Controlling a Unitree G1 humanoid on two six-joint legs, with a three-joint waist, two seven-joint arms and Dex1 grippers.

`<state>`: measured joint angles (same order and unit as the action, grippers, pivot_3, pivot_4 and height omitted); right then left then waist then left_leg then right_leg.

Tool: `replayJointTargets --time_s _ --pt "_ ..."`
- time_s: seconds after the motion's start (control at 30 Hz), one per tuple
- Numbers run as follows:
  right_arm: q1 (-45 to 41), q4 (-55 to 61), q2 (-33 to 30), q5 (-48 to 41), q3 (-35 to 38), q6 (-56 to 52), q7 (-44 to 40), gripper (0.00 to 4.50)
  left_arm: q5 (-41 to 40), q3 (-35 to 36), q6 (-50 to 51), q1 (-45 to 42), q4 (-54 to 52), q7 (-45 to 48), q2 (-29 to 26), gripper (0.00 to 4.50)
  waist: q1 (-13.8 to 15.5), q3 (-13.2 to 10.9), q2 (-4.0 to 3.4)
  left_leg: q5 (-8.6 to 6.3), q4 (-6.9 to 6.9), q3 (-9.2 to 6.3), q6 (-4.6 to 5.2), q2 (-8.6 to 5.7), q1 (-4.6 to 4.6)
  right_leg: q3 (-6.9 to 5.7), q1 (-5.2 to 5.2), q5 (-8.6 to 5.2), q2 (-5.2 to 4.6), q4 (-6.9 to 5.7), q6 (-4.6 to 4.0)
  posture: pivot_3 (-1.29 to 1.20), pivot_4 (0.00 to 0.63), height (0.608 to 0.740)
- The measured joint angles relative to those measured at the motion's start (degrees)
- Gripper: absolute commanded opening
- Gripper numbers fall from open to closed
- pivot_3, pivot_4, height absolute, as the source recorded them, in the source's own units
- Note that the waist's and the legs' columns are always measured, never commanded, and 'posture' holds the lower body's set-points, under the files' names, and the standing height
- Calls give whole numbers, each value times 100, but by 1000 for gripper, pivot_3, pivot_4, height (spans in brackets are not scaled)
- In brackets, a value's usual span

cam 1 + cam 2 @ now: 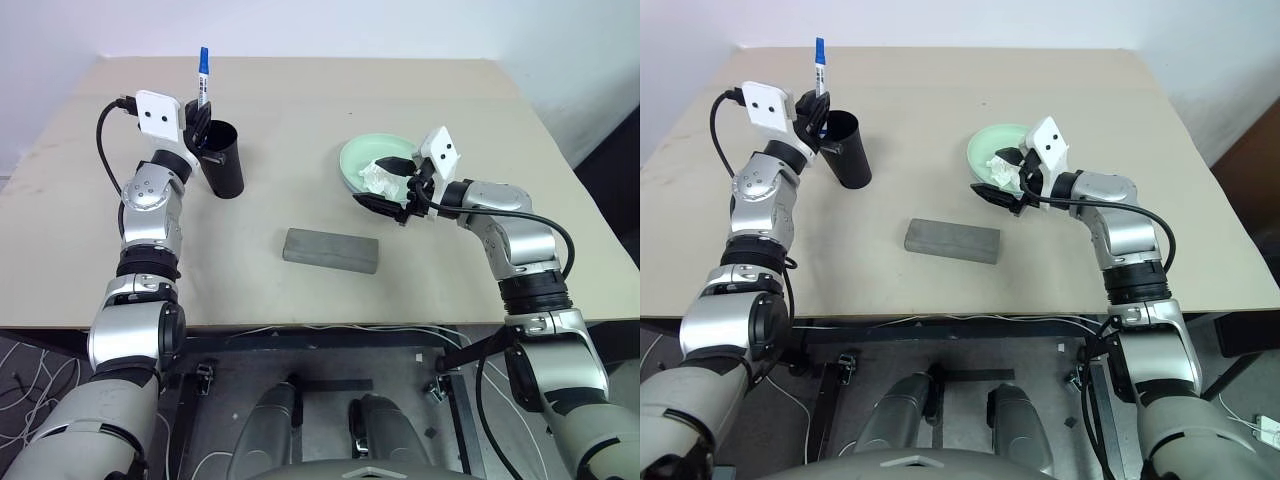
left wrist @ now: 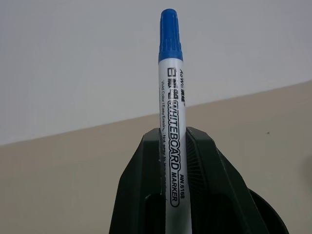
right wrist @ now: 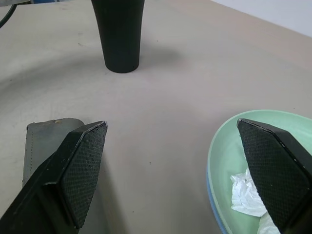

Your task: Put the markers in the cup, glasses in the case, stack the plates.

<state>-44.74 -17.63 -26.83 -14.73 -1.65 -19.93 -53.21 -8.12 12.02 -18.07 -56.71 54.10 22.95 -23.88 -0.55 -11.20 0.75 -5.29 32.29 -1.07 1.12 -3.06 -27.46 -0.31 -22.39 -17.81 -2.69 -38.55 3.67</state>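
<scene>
Left wrist view: left gripper (image 2: 173, 161) pinches marker (image 2: 171, 97) upright, blue cap up, over cup (image 1: 222, 158) at far left | barrel reads "WHITEBOARD MARKER" | right gripper (image 3: 180, 170) spread wide at green plate (image 1: 355, 160) | case (image 1: 331, 250) centre

Upright marker (image 1: 203, 74) above black cup (image 1: 222, 159)
</scene>
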Motion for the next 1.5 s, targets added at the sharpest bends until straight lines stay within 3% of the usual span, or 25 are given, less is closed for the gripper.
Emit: replayJointTargets --time_s 0.3,0.6,0.73,0.93,1.07,1.5 --pt "2 -1 -19 116 -43 120 -4 4500 3 3 0 17 0 5 0 4372 0 0 0 0 12 0 0 0 0 0 0 0 0 -12 0 0 150 727" --pt "1 -2 -20 115 -43 142 -19 4500 2 -14 52 204 -328 70 -35 4442 -15 0 0 -2 58 -2 -1 1 1 1 -1 0 0 -56 0 0 150 727" --pt "7 -5 -28 72 -20 137 -74 4500 -262 -48 519 796 -1453 674 -236 4442 -39 0 0 -3 59 -3 -2 1 2 3 -13 3 -4 -57 -3 0 150 727" --pt "67 -8 -56 -66 29 105 -179 4500 -1669 51 2077 2331 -4014 2144 -804 4442 -65 1 -4 -4 47 -4 -2 2 4 9 -22 1 -7 -52 -8 0 150 727" --pt "190 2 -41 -173 37 86 -187 4500 -2204 81 2652 2959 -4888 2680 -1049 4442 -23 1 -5 -5 35 -4 -3 2 5 9 -27 -9 -10 -52 -35 0 150 727" --pt "658 149 -58 -407 228 43 3 4500 -2375 26 2338 3384 -4812 3563 -766 4442 -23 2 -5 -3 -19 69 -2 2 6 11 -63 3 -58 -41 -53 0 150 727"
